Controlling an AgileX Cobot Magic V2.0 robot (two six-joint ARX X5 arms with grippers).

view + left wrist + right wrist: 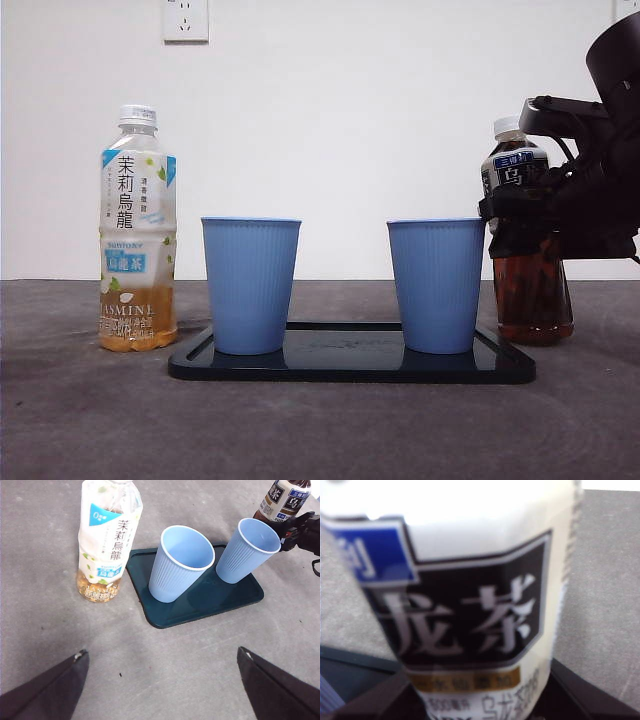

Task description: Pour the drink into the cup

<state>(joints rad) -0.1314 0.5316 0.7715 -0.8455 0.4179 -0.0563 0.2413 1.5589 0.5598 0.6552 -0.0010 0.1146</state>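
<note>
The dark tea bottle is clasped at mid-body by the right gripper, upright, just beside the tray; the nearer cup stands immediately tray-ward. The left gripper is held wide open, empty.

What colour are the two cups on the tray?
Both cups, left and right, are light blue with fine vertical ribbing, clearest in the front view.
</note>
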